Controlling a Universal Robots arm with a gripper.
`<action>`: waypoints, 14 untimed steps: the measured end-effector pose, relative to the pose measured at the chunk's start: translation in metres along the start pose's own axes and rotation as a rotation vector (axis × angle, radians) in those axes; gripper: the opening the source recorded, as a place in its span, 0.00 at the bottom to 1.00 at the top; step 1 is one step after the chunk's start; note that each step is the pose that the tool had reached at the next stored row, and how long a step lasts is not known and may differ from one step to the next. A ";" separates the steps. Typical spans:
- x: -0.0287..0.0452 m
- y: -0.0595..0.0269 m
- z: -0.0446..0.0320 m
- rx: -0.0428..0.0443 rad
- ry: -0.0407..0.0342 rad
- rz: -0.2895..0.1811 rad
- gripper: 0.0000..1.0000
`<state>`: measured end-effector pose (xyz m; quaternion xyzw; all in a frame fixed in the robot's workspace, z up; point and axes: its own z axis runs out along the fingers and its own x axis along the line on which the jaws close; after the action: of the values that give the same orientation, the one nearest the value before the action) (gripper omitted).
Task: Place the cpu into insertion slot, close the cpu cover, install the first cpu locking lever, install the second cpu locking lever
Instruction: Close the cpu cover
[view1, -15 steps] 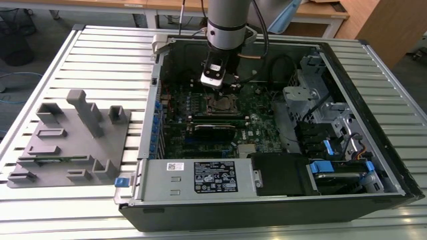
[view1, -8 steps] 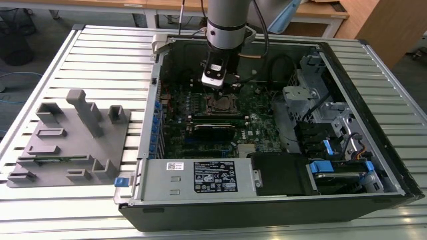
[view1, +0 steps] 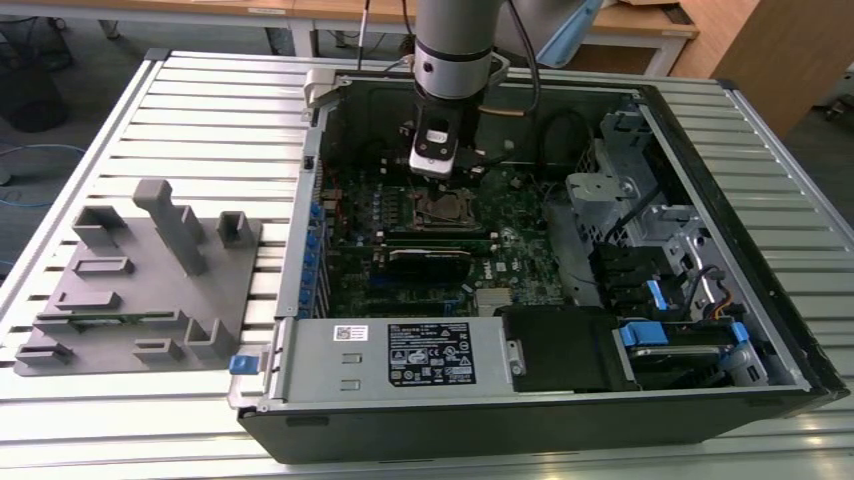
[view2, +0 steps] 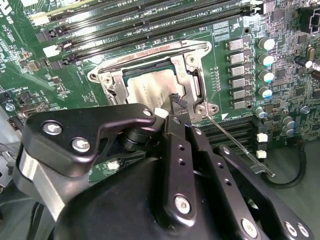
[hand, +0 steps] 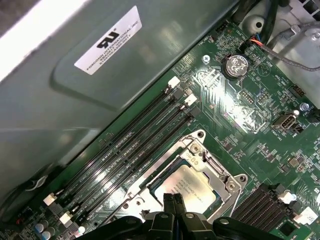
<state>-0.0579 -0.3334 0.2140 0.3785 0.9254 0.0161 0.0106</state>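
Note:
The cpu lies flat in the insertion slot of the green motherboard, its silver-grey top showing through the window of the cpu cover. The cover lies down over the socket as a shiny metal frame. My gripper hangs just above the socket's edge, fingers together with nothing between them; the closed tips sit over the cpu's rim. A thin wire locking lever sticks out from the socket corner, away from the frame. In the exterior view my gripper stands right over the socket.
Long black memory slots run beside the socket. A row of capacitors stands on the other side. The case wall is close by. The power supply, drive cage and a grey fixture on the table surround the work area.

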 end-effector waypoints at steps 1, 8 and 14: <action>0.0000 0.0000 0.0000 0.0000 0.0000 0.000 0.11; 0.0000 0.0000 0.0001 -0.0004 0.0020 -0.053 0.11; 0.0000 0.0000 0.0001 -0.0009 0.0048 -0.128 0.11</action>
<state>-0.0579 -0.3334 0.2139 0.3186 0.9477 0.0167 0.0096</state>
